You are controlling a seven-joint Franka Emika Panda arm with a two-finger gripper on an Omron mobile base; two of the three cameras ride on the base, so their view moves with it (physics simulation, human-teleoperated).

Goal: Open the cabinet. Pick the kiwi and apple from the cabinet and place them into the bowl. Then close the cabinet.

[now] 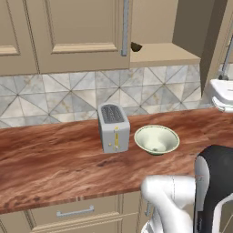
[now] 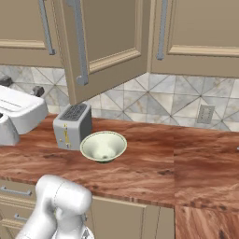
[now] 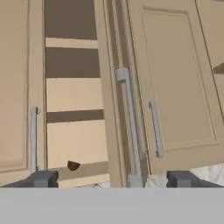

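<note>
With the gripper [image 3: 112, 178] spread wide and empty before the cabinet [image 3: 74, 109], whose right door [image 3: 114, 96] stands swung out, a reach for the kiwi [image 3: 73, 165] on the lowest shelf could clip that door's edge or nudge the kiwi off, missing the bowl [image 1: 156, 139] below on the counter.

tan cabinet [image 1: 77, 32], dark brown kiwi [image 1: 135, 46], pale cream-green bowl [image 1: 157, 139], silver toaster [image 1: 113, 127]
</note>
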